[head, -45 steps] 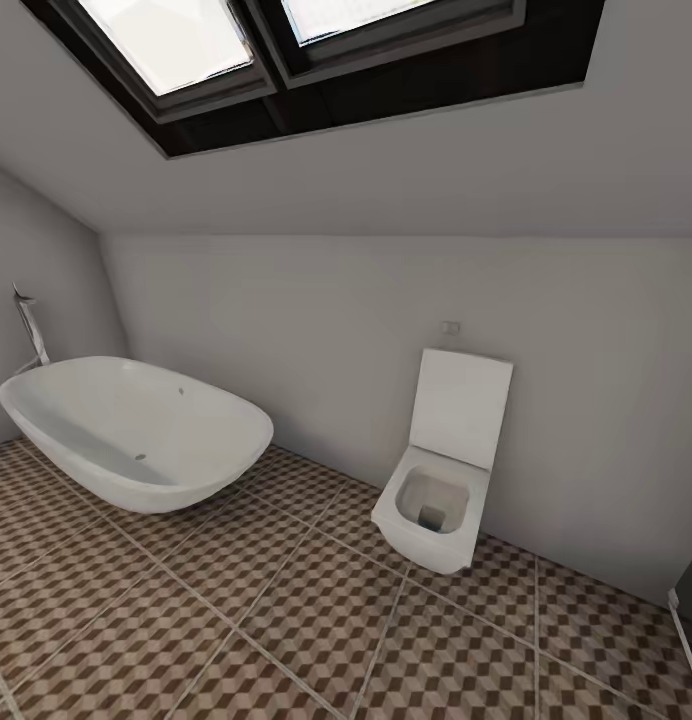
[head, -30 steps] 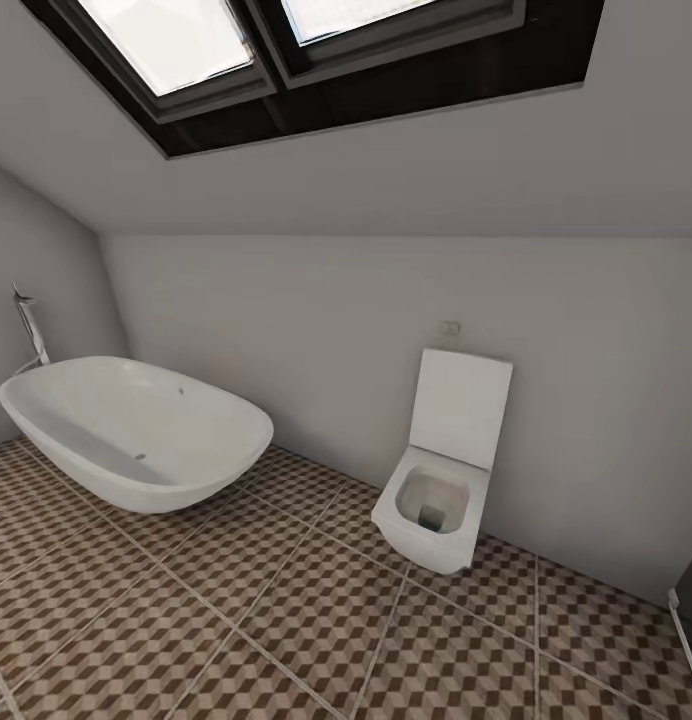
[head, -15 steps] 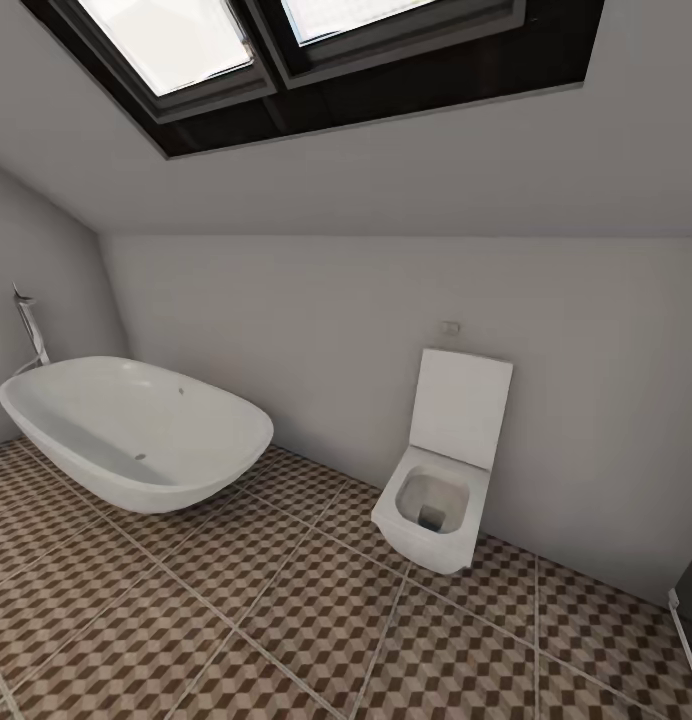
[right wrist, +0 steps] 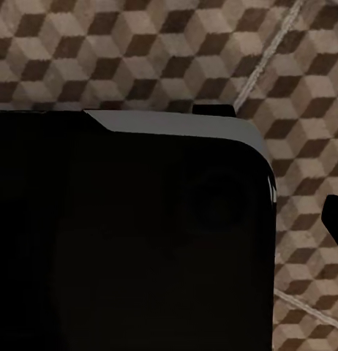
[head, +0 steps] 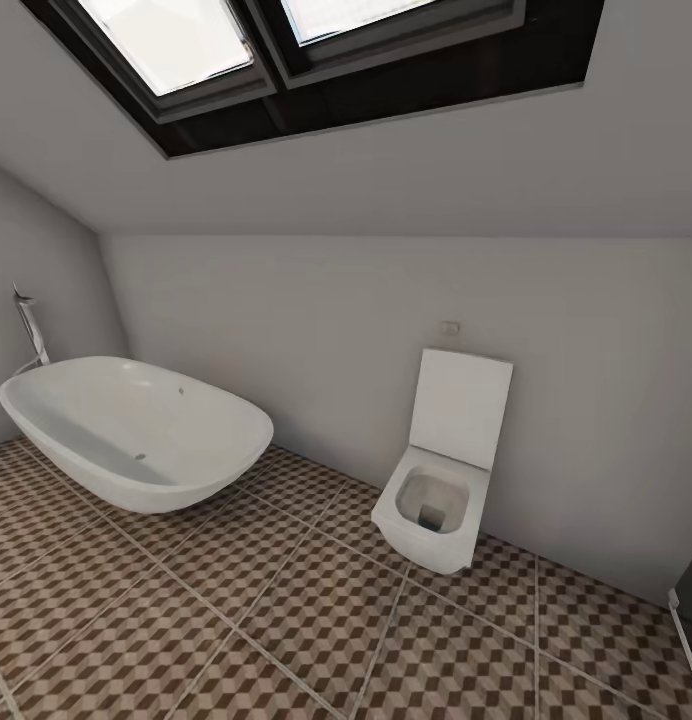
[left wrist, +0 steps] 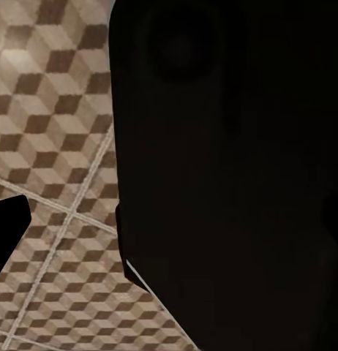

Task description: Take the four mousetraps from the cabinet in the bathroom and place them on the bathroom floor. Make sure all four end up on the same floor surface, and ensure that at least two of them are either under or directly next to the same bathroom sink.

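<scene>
Nearest to me, my wrist cameras looked down on the floor (left wrist: 52,168), its brown, beige and white cubes crossed by pale grout lines, with a big black body (left wrist: 235,175) blocking most of the left wrist frame and another black mass (right wrist: 132,234) across the lower left of the right wrist frame. A small dark tip poked in at the left edge of the left wrist frame and another at the right edge of the right one; I could not tell whether either pincer stood apart or together. From my head, the same tiles (head: 286,620) spread across the bottom of the frame. Farther off, the tub (head: 136,430) sat at middle left with a chrome tap (head: 28,325) behind it, and the toilet (head: 441,480) hung at centre right against the grey wall (head: 316,330). Dark-framed skylights (head: 286,50) filled the top.
</scene>
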You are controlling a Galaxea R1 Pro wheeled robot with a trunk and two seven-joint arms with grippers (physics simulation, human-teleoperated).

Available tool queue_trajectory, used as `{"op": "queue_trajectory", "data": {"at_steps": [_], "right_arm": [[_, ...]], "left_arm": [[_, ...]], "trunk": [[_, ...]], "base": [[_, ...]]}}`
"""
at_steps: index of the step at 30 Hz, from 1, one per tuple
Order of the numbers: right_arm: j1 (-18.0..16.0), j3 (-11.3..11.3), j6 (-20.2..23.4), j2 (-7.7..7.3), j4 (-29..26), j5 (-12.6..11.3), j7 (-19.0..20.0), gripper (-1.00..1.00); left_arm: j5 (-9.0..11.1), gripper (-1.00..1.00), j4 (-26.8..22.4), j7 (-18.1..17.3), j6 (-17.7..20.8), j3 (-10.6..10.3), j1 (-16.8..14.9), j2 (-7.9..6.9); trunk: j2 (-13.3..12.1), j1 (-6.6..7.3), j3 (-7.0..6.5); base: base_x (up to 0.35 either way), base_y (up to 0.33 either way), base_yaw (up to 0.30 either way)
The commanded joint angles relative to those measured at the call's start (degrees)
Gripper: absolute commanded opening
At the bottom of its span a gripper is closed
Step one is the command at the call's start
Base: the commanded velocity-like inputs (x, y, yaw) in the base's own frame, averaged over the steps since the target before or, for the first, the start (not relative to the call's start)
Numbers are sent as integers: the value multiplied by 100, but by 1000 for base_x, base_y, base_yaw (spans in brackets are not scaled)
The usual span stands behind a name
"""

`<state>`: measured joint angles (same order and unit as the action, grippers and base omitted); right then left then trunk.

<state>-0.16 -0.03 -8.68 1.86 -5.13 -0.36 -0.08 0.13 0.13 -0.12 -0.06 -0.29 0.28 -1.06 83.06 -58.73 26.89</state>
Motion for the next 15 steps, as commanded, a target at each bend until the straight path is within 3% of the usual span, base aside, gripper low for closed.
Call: {"op": "queue_trajectory", "data": {"at_steps": [1, 5, 6, 9, 15], "right_arm": [[-2, -1, -16, 23, 11, -8, 4, 100], [-2, -3, -14, 153, 40, -15, 18, 100], [-2, -4, -15, 297, 42, -12, 18, 100], [-3, -4, -18, 396, 46, -9, 17, 100], [-2, -5, -27, 452, 6, -5, 23, 100]], "left_arm": [[4, 100, 5, -6, 1, -1, -1, 33], [14, 100, 43, -21, -1, 1, -1, 161], [17, 100, 74, -23, -2, 2, -1, 274], [20, 100, 116, -23, -2, 2, -1, 376], [20, 100, 122, -28, -2, 9, -1, 466]], "trunk": [[2, 0, 4], [2, 0, 4], [2, 0, 4], [2, 0, 4], [2, 0, 4]], "base": [[0, 0, 0], [0, 0, 0], [0, 0, 0], [0, 0, 0], [0, 0, 0]]}}
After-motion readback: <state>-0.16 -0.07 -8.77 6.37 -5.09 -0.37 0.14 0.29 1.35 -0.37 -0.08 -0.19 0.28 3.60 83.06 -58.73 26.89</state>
